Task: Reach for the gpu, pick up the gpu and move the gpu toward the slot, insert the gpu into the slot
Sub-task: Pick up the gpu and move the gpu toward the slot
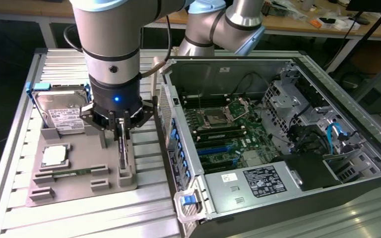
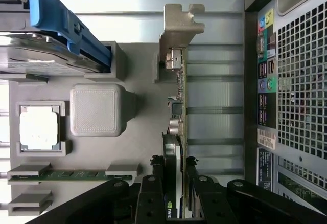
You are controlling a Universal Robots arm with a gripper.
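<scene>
Tool (image 2: 173,163) sat right over the gpu (image 2: 181,106). Its jaws were drawn in to the card's thickness, w/ a finger (image 2: 152,188) against each face & no gap showing in the wrist view, so I read it as gripping the gpu. In the ext. view the tool (image 1: 121,130) pointed straight down & the gpu (image 1: 122,153) hung on edge beneath it. The card's lower edge was raised out of the grey holder tray (image 1: 78,191) on the counter (image 1: 144,213).

Card's long axis ran along the tray, w/ the silvery bracket (image 2: 179,29) at the end away from the tool. That axis was approx. parallel to the rear I/O panel (image 2: 265,81) of the PC case (image 1: 230,74) just beside it. Hard drive (image 1: 61,111) & processor chip (image 1: 53,155) sat in the tray toward the ext. view's left, apart from the card.

Further off, toward the ext. view's right & past the case wall, the blue slot (image 1: 210,147) lay on the motherboard (image 1: 243,144), well apart from the tool. Its long axis looked roughly crosswise to the card's, judging from the two views.
</scene>
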